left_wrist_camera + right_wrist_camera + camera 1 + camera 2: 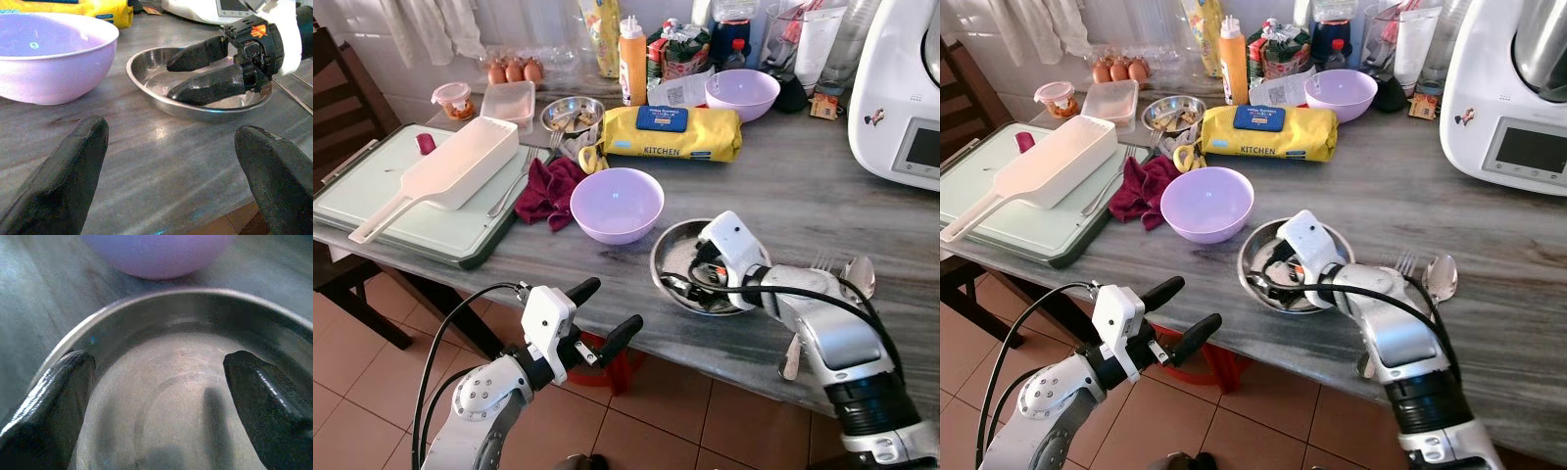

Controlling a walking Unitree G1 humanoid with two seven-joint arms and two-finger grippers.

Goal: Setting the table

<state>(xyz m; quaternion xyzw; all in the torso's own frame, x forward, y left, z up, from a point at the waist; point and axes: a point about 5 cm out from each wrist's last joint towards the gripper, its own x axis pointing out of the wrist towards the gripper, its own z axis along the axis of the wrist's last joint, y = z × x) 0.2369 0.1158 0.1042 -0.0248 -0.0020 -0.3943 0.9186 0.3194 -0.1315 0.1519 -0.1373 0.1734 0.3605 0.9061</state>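
Right wrist view: right hand point(161, 396) spread inside upright steel dish point(122, 323).

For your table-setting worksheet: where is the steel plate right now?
In the left eye view, the steel plate sits near the table's front edge, right of the nearer purple bowl, with the open right tool inside it.

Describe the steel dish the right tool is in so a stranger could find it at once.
On the grey table, look near the front edge, just right of the closer lilac bowl. The shallow steel dish sits there with the right tool open inside it. Unlike the small steel bowl at the back, it holds no food.
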